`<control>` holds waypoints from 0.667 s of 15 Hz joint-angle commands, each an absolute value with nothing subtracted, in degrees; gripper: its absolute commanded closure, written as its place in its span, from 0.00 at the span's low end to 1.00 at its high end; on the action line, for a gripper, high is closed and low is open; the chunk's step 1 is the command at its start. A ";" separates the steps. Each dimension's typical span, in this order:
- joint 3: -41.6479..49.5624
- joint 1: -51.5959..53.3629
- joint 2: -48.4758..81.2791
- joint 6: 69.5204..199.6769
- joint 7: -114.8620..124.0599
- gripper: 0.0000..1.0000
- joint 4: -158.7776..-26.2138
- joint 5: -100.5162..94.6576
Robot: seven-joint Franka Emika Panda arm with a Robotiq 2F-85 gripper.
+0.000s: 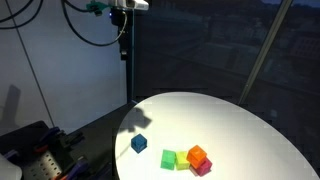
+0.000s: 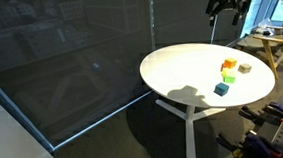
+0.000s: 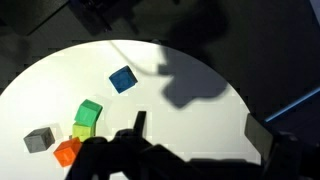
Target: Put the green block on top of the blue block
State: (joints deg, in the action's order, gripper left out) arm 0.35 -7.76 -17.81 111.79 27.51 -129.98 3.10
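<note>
The blue block [image 3: 122, 79] sits alone on the round white table [image 3: 200, 70]; it also shows in both exterior views [image 1: 138, 143] [image 2: 221, 88]. The green block [image 3: 90, 111] lies a short way from it, at the end of a cluster of cubes, and shows in an exterior view [image 1: 169, 159]. My gripper [image 3: 200, 132] is open and empty. It hangs high above the table, well clear of all the blocks, in both exterior views [image 1: 122, 8] [image 2: 226, 3].
A paler yellowish cube [image 3: 83, 130], an orange cube [image 3: 67, 151] and a grey cube [image 3: 39, 139] sit beside the green block. The table edge curves close behind the cluster. A dark glass wall [image 1: 200, 50] stands behind the table.
</note>
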 commanded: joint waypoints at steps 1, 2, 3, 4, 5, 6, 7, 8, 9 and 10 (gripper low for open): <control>2.02 -8.06 -14.13 113.05 22.75 0.00 -127.53 1.19; 2.55 -8.06 -13.31 114.00 21.44 0.00 -127.34 0.80; 3.07 -8.04 -12.52 114.95 20.18 0.00 -127.13 0.61; 3.58 -8.04 -11.65 115.78 19.06 0.00 -126.78 0.65; 4.01 -8.04 -11.00 116.87 18.01 0.00 -126.59 0.61; 4.43 -8.03 -10.26 117.71 17.06 0.00 -126.32 0.72; 4.80 -8.02 -9.62 118.66 16.34 0.00 -126.15 0.87; 5.12 -7.99 -9.04 119.28 15.73 0.00 -125.94 1.03; 5.31 -7.99 -8.58 119.75 15.45 0.00 -125.75 0.94; 5.51 -7.94 -8.16 120.00 15.09 0.00 -125.54 1.03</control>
